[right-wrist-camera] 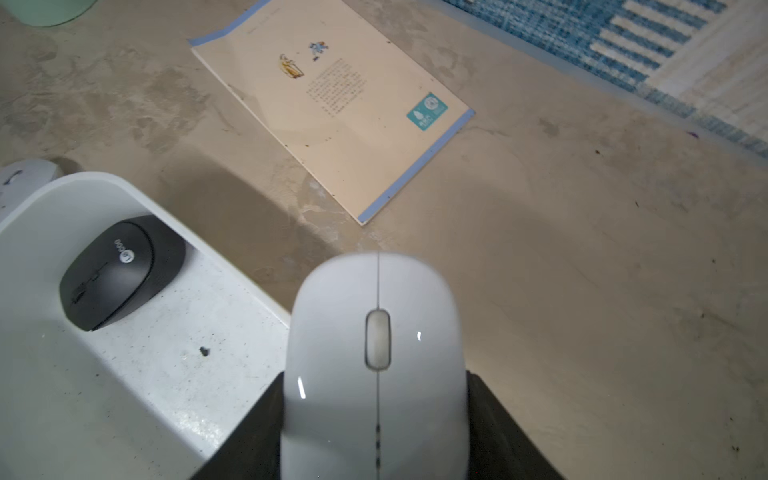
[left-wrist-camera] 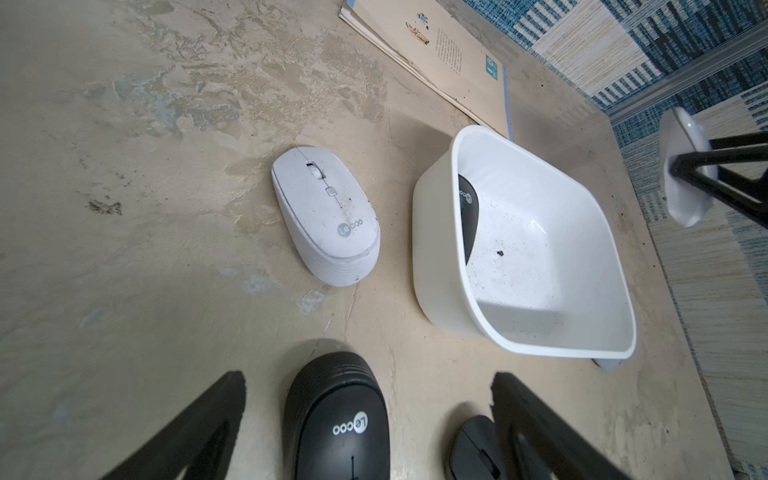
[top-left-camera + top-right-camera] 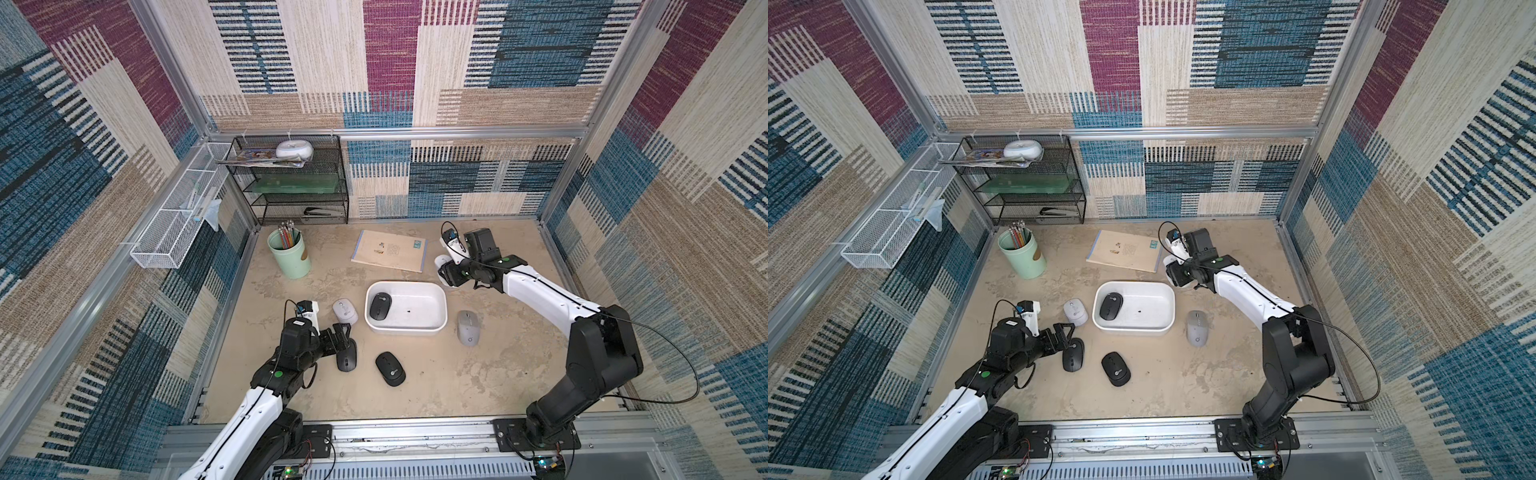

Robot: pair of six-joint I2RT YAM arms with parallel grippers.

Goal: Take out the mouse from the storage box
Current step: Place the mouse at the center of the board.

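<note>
In both top views the left gripper (image 3: 341,336) sits lower left of centre, its jaws spread wide over the rear of a dark mouse (image 3: 347,358) that lies on the table. The left wrist view shows table on both sides between the fingers and that mouse, so the gripper holds nothing. Just above, an off-white mouse (image 3: 345,311) lies beside the left wall of the storage box (image 3: 407,284), with a narrow strip of table between them. A second dark mouse (image 3: 390,368) lies below the box, apart from its lower edge, with open table beneath it.

The box sits at frame centre. A black mouse (image 3: 380,306) lies inside at its left end, and open floor fills the rest. A booklet (image 3: 390,250) lies above the box, near its upper rim. A grey mouse (image 3: 468,327) lies just beside the right wall.

At the box's upper right corner the right gripper (image 3: 449,274) is clamped on a white mouse (image 3: 440,262), raised outside the rim. Open table runs right of it to the wall.
</note>
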